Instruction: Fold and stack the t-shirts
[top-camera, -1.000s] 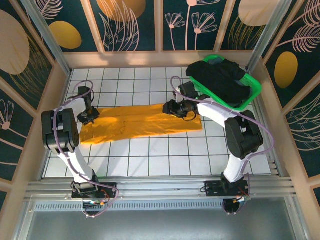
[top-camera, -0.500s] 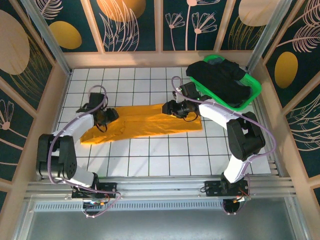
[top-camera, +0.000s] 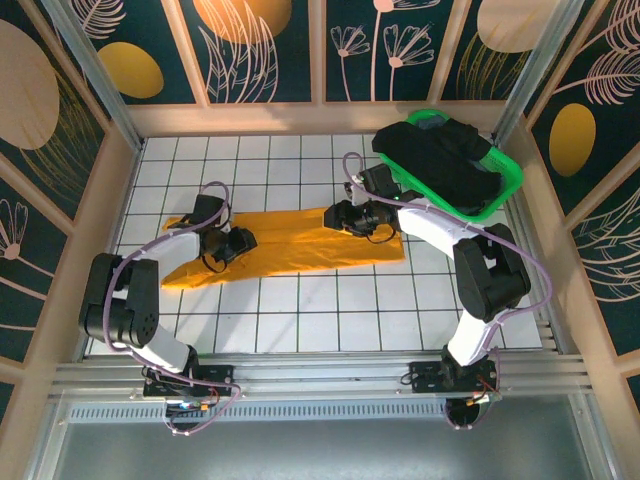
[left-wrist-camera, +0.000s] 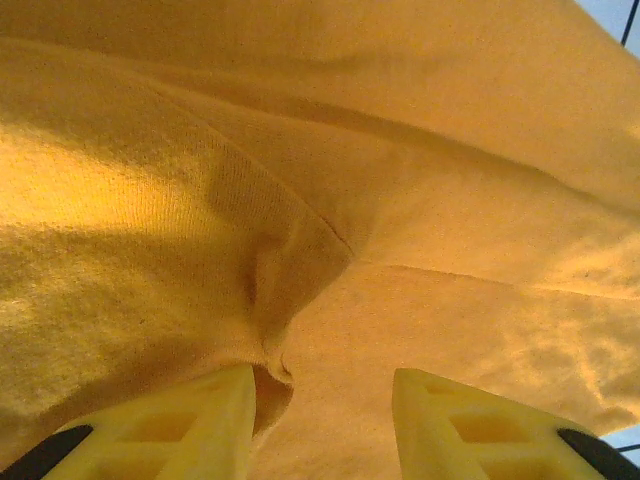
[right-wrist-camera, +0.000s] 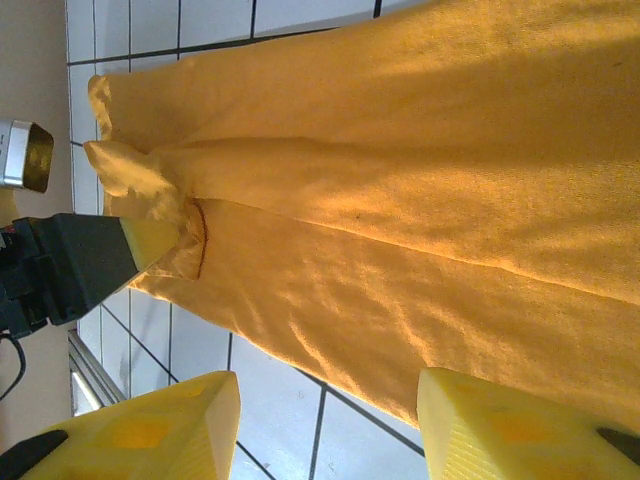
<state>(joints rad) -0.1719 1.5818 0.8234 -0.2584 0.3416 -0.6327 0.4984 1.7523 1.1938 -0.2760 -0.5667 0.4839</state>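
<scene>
At the middle of the tiled table (top-camera: 330, 310) the mustard t-shirt (top-camera: 300, 240) lies as a long band. The left hand (top-camera: 238, 246) sits low on its left part, fingers parted astride a bunched ridge, not pinching. The right hand (top-camera: 336, 217), released too, hovers at the band's upper right edge. I'd close firmly on that ridge before folding across. At the upper right, the heap of dark clothes lies in the green basket (top-camera: 508, 188), just beside the right arm, which could snag it.

One mustard t-shirt (top-camera: 300, 245), one heap of dark clothes, one basket (top-camera: 505, 195)
</scene>
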